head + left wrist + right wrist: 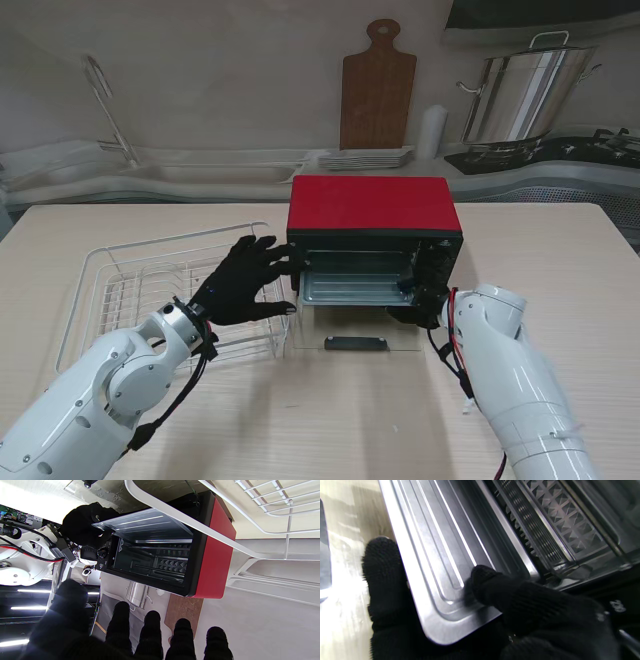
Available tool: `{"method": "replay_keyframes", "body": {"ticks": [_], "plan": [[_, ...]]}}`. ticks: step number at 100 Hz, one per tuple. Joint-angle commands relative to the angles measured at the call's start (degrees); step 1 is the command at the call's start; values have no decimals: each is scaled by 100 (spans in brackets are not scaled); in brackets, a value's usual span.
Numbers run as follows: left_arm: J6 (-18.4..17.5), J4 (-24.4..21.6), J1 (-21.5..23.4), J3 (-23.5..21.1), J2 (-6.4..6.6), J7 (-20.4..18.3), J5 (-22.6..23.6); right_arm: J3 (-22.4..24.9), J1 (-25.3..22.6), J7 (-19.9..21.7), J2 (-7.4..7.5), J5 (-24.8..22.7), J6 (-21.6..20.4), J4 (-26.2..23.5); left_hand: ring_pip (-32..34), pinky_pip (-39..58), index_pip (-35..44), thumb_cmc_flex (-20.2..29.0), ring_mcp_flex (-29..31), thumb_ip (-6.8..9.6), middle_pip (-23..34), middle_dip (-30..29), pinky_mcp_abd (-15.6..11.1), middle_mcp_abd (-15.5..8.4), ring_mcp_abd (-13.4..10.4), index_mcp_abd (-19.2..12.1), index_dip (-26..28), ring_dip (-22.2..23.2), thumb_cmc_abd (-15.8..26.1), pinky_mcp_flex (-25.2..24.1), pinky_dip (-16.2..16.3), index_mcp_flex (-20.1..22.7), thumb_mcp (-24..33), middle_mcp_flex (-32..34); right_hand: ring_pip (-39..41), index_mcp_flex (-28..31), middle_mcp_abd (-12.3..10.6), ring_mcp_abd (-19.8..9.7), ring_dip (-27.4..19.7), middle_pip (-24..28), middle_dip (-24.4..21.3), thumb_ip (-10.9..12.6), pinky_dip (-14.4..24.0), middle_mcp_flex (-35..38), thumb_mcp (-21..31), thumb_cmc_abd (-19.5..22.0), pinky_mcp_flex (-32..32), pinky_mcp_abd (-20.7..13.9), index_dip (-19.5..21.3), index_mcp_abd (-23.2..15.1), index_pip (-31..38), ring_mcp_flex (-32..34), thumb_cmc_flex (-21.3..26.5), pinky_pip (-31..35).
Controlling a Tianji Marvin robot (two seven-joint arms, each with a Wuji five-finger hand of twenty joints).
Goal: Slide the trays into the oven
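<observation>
Wire rack (120, 290) at nine o'clock. Left hand (245, 283), fingers spread and holding nothing, hovers over the rack's right edge beside the oven (373, 235). Metal tray (352, 289) sits partly inside the open oven at centre: thin, rigid, probably light and slick, best pinched at a corner rim. Right hand (495, 615), at three o'clock, pinches that corner, thumb (490, 585) on top.

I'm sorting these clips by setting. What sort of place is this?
Most likely a kitchen, perhaps a mock-up one: a red toaster oven on a wooden table, a dish rack beside it, and behind them a sink tap, cutting board and large steel pot.
</observation>
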Motion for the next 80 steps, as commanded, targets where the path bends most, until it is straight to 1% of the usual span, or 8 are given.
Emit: {"method": "replay_keyframes", "body": {"ticks": [1, 5, 14, 27, 31, 48, 66, 80], "plan": [[26, -51, 39, -10, -36, -79, -13, -27, -84, -2, -41, -43, 1, 191, 55, -279, 43, -42, -71, 213, -2, 67, -166, -16, -41, 40, 126, 44, 145, -86, -84, -163, -1, -58, 173, 142, 182, 32, 32, -89, -99, -221, -25, 162, 434, -271, -140, -114, 65, -470, 174, 399, 311, 441], [32, -56, 45, -14, -36, -77, -11, -39, -74, -43, -50, -29, -5, 194, 56, -279, 45, -44, -69, 212, -1, 67, -164, -20, -46, 36, 128, 44, 148, -87, -83, -160, 1, -56, 261, 312, 166, 20, 40, -145, -125, -297, -8, 305, 590, -358, -85, -242, -1, -537, 251, 486, 355, 541], [46, -67, 58, -24, -35, -81, -10, -67, -59, -99, -62, -21, -28, 200, 53, -279, 47, -44, -75, 212, -6, 66, -165, -20, -42, 41, 130, 43, 149, -88, -82, -160, 5, -63, 385, 607, 128, 19, 48, -222, -166, -399, 18, 504, 771, -463, -13, -400, -81, -642, 441, 605, 405, 695], [60, -76, 72, -37, -36, -85, -18, -94, -54, -226, -85, 47, -69, 190, 55, -282, 48, -48, -73, 210, -6, 66, -164, -15, -46, 43, 131, 43, 148, -88, -83, -156, 7, -59, 463, 800, 107, 7, 49, -247, -177, -494, 36, 618, 874, -516, 35, -496, -78, -732, 556, 669, 432, 807], [59, -75, 73, -39, -36, -86, -18, -100, -52, -286, -94, 97, -93, 189, 54, -283, 45, -49, -76, 209, -4, 67, -163, -9, -45, 42, 130, 43, 144, -88, -84, -159, 7, -54, 478, 800, 100, -17, 47, -245, -174, -520, 40, 631, 876, -514, 48, -549, -79, -735, 554, 684, 429, 829], [50, -69, 70, -43, -35, -94, -27, -123, -41, -531, -131, 334, -184, 172, 55, -284, 45, -57, -78, 207, -3, 68, -164, -23, -47, 38, 131, 43, 149, -86, -84, -154, 8, -56, 491, 832, 93, -35, 30, -233, -162, -580, 42, 658, 891, -515, 58, -574, -59, -740, 568, 707, 436, 870], [43, -68, 72, -52, -35, -103, -35, -152, -21, -791, -165, 579, -276, 156, 54, -285, 44, -52, -81, 207, -2, 68, -168, -12, -45, 51, 131, 41, 149, -86, -85, -152, 15, -56, 452, 812, 99, -39, -5, -229, -153, -587, 30, 637, 897, -508, 47, -585, -60, -711, 528, 692, 436, 849], [35, -57, 70, -52, -36, -103, -46, -179, -2, -901, -180, 713, -325, 168, 56, -285, 46, -50, -79, 206, 0, 69, -175, -13, -42, 52, 132, 42, 147, -84, -85, -149, 18, -54, 398, 767, 104, -59, -33, -235, -148, -573, 15, 569, 889, -477, 18, -590, -67, -696, 473, 660, 423, 799]]}}
